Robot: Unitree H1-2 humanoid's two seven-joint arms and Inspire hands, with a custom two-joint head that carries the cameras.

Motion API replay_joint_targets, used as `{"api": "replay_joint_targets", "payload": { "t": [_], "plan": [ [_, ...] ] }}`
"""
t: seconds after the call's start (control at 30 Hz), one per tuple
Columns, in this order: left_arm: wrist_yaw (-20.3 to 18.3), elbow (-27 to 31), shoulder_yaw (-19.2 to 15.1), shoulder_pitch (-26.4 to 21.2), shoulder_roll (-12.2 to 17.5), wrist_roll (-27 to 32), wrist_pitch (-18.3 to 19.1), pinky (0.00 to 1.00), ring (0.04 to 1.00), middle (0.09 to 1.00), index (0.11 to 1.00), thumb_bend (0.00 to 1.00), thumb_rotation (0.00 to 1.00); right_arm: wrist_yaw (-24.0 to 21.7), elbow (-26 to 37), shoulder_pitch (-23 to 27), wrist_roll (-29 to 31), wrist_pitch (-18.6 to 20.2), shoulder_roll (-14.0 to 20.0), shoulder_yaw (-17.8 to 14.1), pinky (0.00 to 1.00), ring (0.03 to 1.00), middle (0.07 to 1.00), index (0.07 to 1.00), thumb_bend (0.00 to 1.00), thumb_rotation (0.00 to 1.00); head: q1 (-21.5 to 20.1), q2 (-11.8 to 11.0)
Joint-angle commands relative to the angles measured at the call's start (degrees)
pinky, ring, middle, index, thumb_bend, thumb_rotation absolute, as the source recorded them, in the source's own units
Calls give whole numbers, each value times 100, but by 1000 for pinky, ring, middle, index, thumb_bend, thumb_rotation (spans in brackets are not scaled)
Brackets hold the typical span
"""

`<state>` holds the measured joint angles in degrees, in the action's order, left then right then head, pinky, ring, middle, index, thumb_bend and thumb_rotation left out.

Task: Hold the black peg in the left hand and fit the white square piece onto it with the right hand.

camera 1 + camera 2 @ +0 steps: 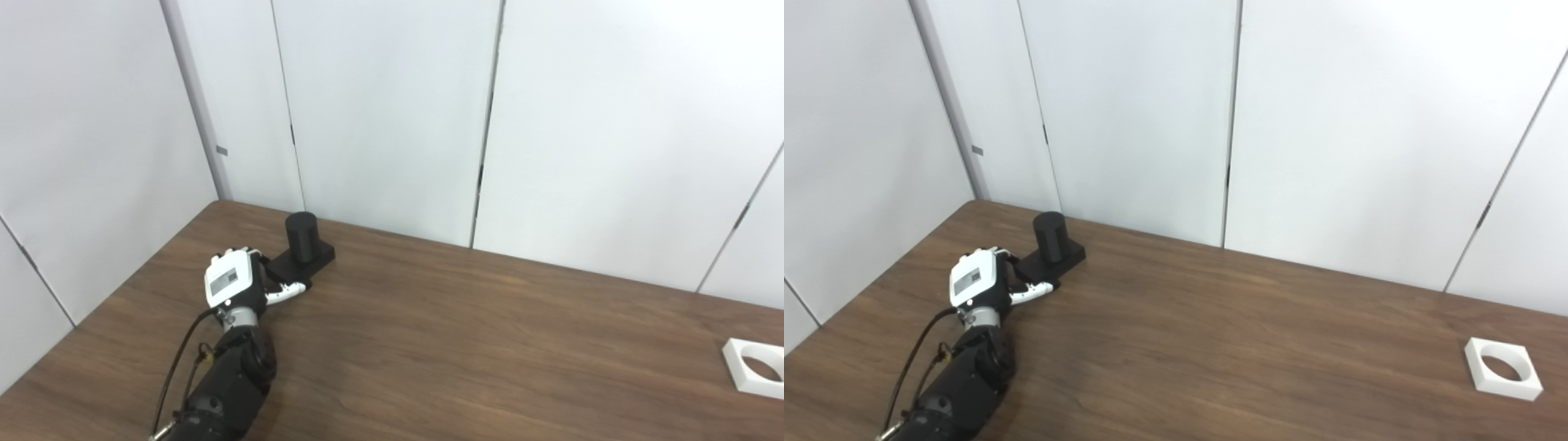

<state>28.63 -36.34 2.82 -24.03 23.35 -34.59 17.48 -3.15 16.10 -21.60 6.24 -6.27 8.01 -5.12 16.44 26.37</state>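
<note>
Counter (465, 343) of dark wood-grain laminate, seen from my head cameras, with white wall panels behind. Left of centre in the frame stands the black cylindrical peg on its flat square black base (302, 248), upright and close to the counter's far edge. My left hand (236, 278), white-backed with black and white fingers, lies just beside the base on its near-left side; the thumb (291, 291) reaches along the base's near edge and appears to touch it, while the other fingers curl toward the base's left side, hidden behind the back of the hand. I cannot tell whether they have closed on the base or only rest against it, and the base looks to be sitting flat on the counter. The white square plastic piece with a round hole (1503, 369) lies flat at the lower right of the frame, well apart from the peg and untouched. My right hand is not in view.

Risks, as I judge them: a grip taken only on the low base edge could let the peg tip or slide toward the wall when I lift, since the cylinder's weight sits above the contact. Pushing rather than pinching would shove it away. The white piece lies well onto the counter, but a clumsy reach could knock it away.
</note>
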Motion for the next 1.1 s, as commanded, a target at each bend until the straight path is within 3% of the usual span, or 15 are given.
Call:
{"api": "replay_joint_targets", "payload": {
  "t": [0.0, 0.1, 0.13, 0.17, 0.23, 0.63, 0.87, 1.07],
  "plan": [
    [260, -19, -49, -204, 81, 38, -258, 1000, 930, 846, 566, 869, 374, -29, 25, -34, 1, 57, -54, 48, 992, 960, 934, 952, 572, 1000, -8, 6],
    [444, -68, -53, -197, 74, 90, -468, 1000, 920, 837, 526, 835, 275, -52, 9, -36, 50, 22, -55, 54, 1000, 967, 936, 952, 557, 1000, -14, 0],
    [528, -116, -53, -203, 75, 105, -556, 1000, 914, 829, 506, 683, 178, -60, 9, -38, 71, 27, -54, 55, 1000, 965, 936, 951, 561, 1000, -14, 0],
    [585, -157, -51, -210, 77, 117, -617, 1000, 909, 822, 496, 606, 126, -62, 10, -39, 82, 33, -53, 56, 1000, 963, 936, 950, 560, 1000, -14, 0],
    [694, -228, -61, -228, 72, 152, -719, 1000, 901, 809, 486, 542, 78, -69, 29, -41, 90, 35, -48, 64, 998, 960, 936, 951, 553, 1000, -21, 2],
    [810, -104, -110, -71, 79, 273, -1175, 1000, 851, 747, 482, 520, 45, -69, -13, -13, 70, -47, -53, 93, 991, 966, 952, 962, 546, 1000, -108, 49],
    [358, 832, -75, 434, -91, 417, -1204, 959, 831, 747, 483, 521, 47, -175, -29, 19, 170, -96, -5, 174, 999, 995, 976, 986, 599, 1000, -168, 85],
    [-370, 2020, -69, 976, -298, 558, -1021, 981, 861, 761, 485, 521, 50, -132, 47, -15, 113, 7, -71, 219, 1000, 1000, 987, 989, 601, 1000, -370, 200]
  ]
}}
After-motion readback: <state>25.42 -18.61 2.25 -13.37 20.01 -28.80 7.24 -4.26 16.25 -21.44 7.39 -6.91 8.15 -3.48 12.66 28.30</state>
